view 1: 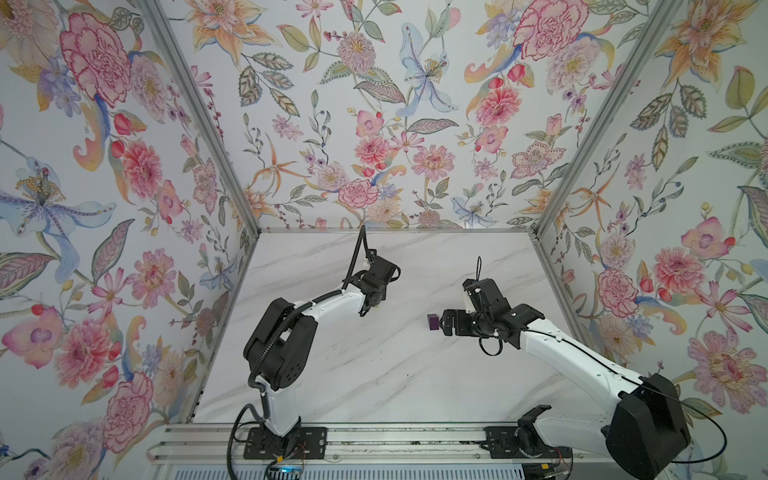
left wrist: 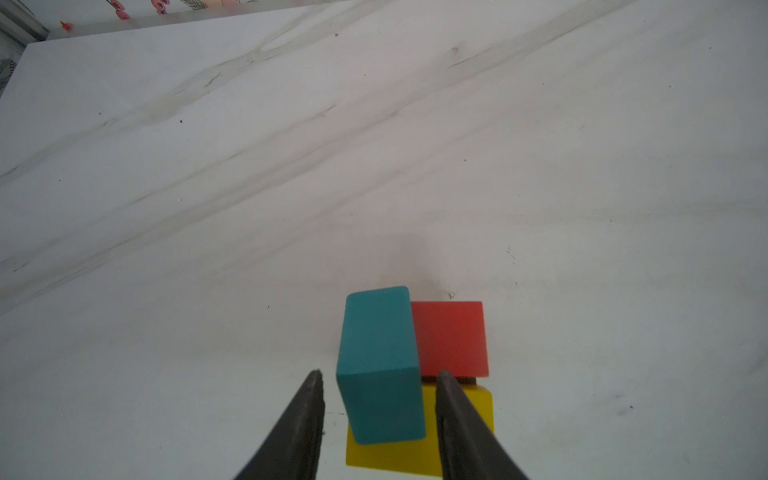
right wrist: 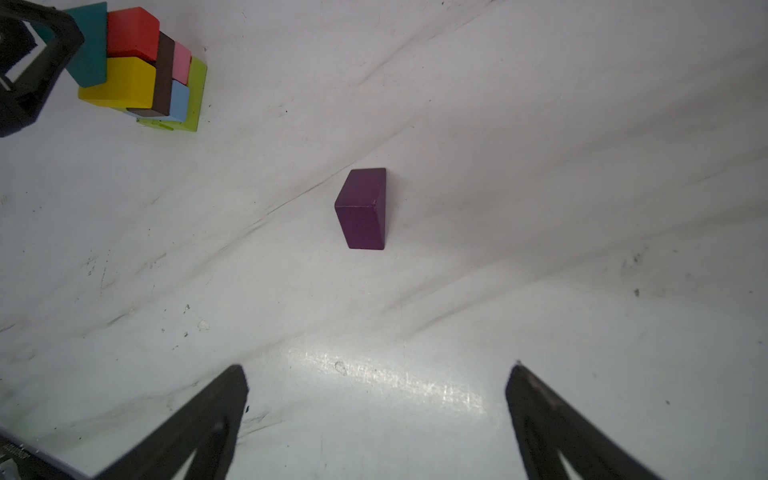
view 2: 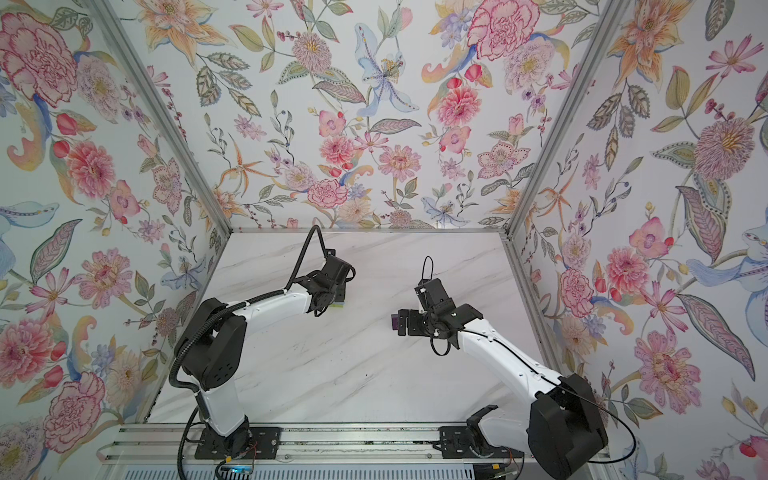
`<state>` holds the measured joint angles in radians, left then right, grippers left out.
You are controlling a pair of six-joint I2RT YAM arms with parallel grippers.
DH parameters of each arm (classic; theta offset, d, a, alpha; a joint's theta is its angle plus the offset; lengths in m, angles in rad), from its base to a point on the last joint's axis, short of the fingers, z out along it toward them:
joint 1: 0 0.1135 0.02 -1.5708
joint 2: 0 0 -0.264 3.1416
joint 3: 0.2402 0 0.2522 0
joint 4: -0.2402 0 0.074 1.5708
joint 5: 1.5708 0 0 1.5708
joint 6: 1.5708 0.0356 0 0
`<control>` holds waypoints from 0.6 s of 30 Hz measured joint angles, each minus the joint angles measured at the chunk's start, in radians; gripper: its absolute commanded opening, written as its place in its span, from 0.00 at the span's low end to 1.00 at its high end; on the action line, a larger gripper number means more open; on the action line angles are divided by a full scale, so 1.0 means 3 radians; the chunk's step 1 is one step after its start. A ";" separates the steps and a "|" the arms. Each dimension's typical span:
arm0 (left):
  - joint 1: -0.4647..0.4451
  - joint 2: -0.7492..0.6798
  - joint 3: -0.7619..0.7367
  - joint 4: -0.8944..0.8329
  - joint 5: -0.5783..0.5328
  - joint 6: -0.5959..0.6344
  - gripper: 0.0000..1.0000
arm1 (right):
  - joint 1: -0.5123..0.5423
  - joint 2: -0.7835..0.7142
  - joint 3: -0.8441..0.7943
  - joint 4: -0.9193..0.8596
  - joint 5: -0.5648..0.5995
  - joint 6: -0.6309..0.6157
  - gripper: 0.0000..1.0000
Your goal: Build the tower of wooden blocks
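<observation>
- The tower [right wrist: 141, 62] stands on the pale marble-look worktop [view 1: 395, 374], right under the left arm's wrist. From the base up it shows lime green, then pink beside light blue, then brown, then red beside yellow.
- A teal block [left wrist: 380, 361] lies on the very top of the tower. It bridges the red block [left wrist: 451, 338] and the yellow block [left wrist: 395, 459] and sits a little askew to them.
- The left pincer [left wrist: 380, 372] hangs straight over the tower, straddling the teal block. A sliver of gap shows on each side, so it is released and grips nothing.
- The purple block [right wrist: 363, 208] stands alone on the worktop, well apart from the tower, on the right arm's side of it.
- The right pincer [right wrist: 376, 370] hovers just past the purple block, on the side away from the tower. It is spread wide and holds nothing.
- Flower-papered walls [view 1: 374, 124] close in the worktop behind the tower and on both flanks.
</observation>
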<state>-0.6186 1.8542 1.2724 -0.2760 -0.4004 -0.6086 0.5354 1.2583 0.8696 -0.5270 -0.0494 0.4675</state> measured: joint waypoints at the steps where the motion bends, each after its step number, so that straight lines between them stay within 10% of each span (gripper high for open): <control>1: 0.0003 0.0000 0.0000 0.0000 -0.0001 0.0001 0.51 | 0.0000 0.0001 0.0001 0.0000 0.0000 0.0000 0.99; 18: 0.0014 -0.0001 0.0000 0.0001 0.0000 0.0011 0.47 | 0.0006 0.0017 0.0031 0.0003 0.0000 0.0001 0.99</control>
<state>-0.6144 1.8538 1.2724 -0.2756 -0.4004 -0.6052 0.5373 1.2633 0.8787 -0.5262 -0.0494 0.4679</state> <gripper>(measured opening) 0.487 0.992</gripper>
